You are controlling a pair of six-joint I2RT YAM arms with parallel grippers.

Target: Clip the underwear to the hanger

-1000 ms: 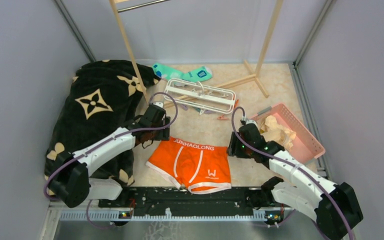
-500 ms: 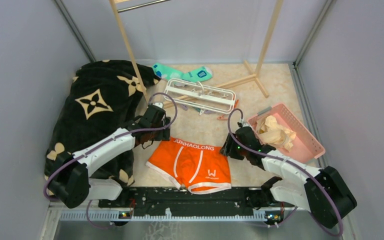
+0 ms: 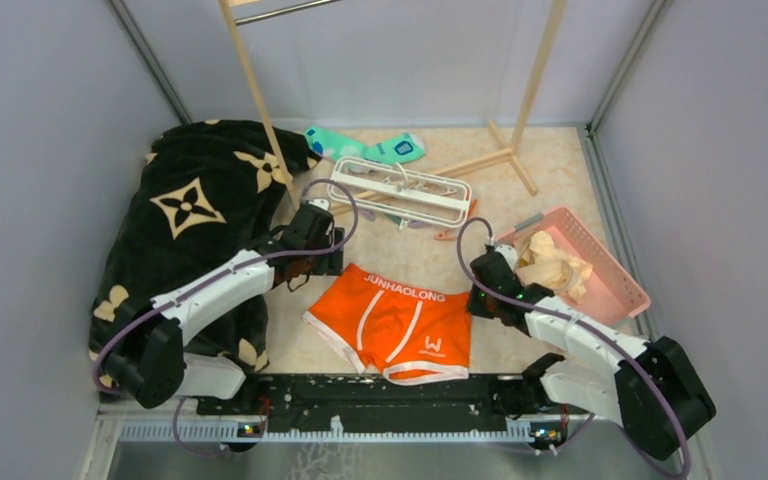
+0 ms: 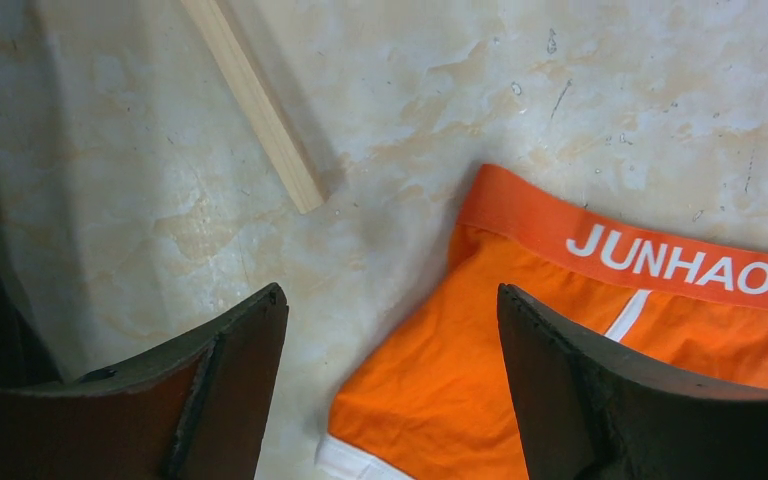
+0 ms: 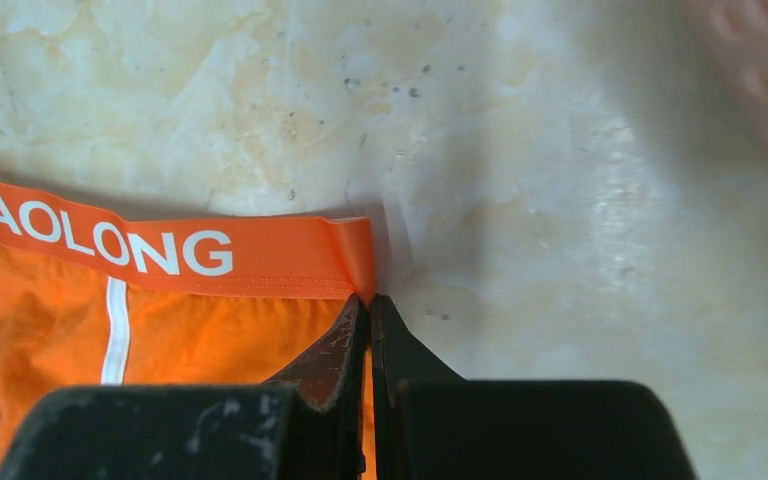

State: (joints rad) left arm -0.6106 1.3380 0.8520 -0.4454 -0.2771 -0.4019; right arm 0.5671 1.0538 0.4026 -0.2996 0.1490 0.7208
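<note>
Underwear [image 3: 395,322] lies flat on the worktop [image 3: 550,160] — not clipped yet. One corner of its waistband is pinched tight in the right pincer [image 5: 370,300]. Over the other corner the left pincer [image 4: 390,295] hangs wide open, holding nothing. Farther back sits the hanger [image 3: 400,190] — no clip used.

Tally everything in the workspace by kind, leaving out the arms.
Fabric items: 4 (underwear, sock, blanket, beige cloth)
Hanging gear: 2 (hanger, wooden rack)
Containers: 1 (basket)
Total: 7
</note>
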